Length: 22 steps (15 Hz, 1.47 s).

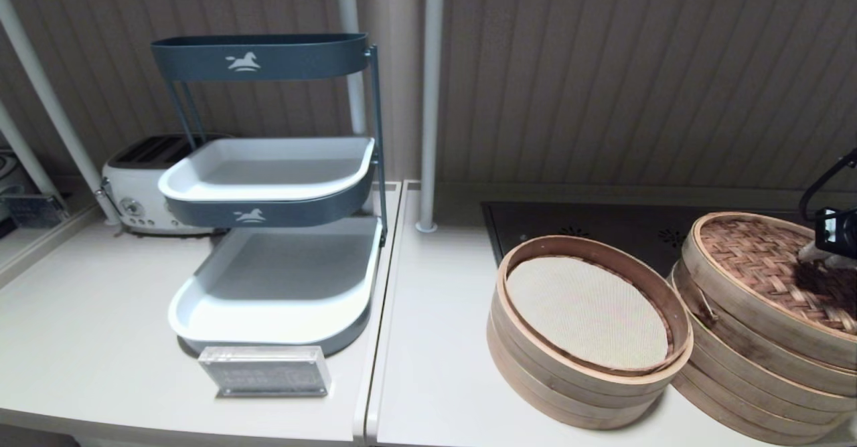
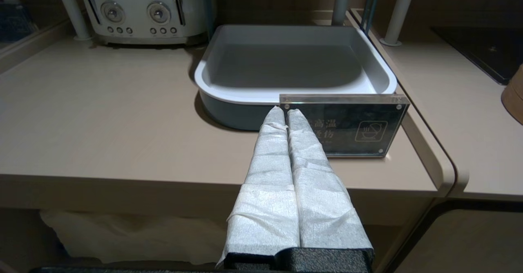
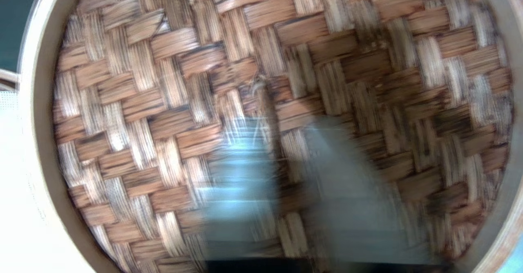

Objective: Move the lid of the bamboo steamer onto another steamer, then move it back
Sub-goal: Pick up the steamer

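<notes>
Our right claw (image 1: 813,254) hovers over the reddish-brown woven bamboo steamer lid (image 1: 763,259), which sits on the pale ringed bamboo steamer stack (image 1: 750,373) at three o'clock; blur hides whether its fingers are spread. Gripping off-centre could tilt or drop the lid. Our left claw (image 2: 284,110), pressed together, waits at the surface's (image 2: 102,113) near edge.

The left counter (image 1: 87,340) is pale beige. On it stands a toaster (image 1: 137,189) at the back, a grey rack (image 1: 274,286) with white trays, and a small clear sign (image 1: 266,370) just before the rack. A narrow seam divides it from the right counter (image 1: 435,367). There a white pole (image 1: 428,99) stands at the back, near a dark hob (image 1: 602,229). Two steamers stand side by side, touching: the open steamer (image 1: 582,373) and, right of it, the lidded steamer (image 1: 756,380).
</notes>
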Tool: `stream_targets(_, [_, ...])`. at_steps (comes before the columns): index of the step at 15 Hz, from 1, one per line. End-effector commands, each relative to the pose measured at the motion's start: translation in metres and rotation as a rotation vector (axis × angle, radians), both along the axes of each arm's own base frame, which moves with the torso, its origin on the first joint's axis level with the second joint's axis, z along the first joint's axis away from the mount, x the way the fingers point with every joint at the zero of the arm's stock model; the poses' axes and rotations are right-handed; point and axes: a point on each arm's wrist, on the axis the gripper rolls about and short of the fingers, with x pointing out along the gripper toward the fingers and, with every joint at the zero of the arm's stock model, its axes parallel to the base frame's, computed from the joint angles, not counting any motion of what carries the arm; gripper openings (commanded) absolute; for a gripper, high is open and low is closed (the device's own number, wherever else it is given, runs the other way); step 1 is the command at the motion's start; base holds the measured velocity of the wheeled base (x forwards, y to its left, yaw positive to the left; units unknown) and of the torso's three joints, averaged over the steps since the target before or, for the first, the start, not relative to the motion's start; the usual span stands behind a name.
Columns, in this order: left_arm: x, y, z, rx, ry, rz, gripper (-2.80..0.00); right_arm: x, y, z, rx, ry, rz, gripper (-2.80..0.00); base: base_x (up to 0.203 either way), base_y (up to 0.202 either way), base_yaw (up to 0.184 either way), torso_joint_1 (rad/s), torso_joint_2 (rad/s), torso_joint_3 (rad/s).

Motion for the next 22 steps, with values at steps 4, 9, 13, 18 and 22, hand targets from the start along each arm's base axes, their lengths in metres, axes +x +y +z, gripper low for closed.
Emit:
stream_targets(4, [0.002, 0.000, -0.008, 0.000, 0.024, 0.000, -2.80, 0.000, 0.002, -0.008, 0.036, 0.021, 0.020, -2.80, 0.000, 0.000, 0.000, 0.000, 0.00, 0.000])
stream_targets(9, [0.002, 0.000, -0.008, 0.001, 0.024, 0.001, -2.80, -0.001, 0.004, 0.006, 0.046, -0.062, 0.053, -2.80, 0.000, 0.000, 0.000, 0.000, 0.00, 0.000])
stream_targets(13, [0.002, 0.000, -0.008, 0.000, 0.025, 0.000, -2.80, -0.004, 0.006, 0.022, 0.015, -0.109, 0.057, -2.80, 0.000, 0.000, 0.000, 0.000, 0.00, 0.000])
stream_targets(18, [0.002, 0.000, -0.008, 0.001, 0.025, 0.001, -2.80, -0.004, 0.010, 0.029, 0.006, -0.129, 0.069, -2.80, 0.000, 0.000, 0.000, 0.000, 0.00, 0.000])
stream_targets(22, [0.002, 0.000, -0.008, 0.000, 0.025, 0.000, -2.80, -0.004, 0.020, 0.034, 0.005, -0.144, 0.094, -2.80, 0.000, 0.000, 0.000, 0.000, 0.00, 0.000])
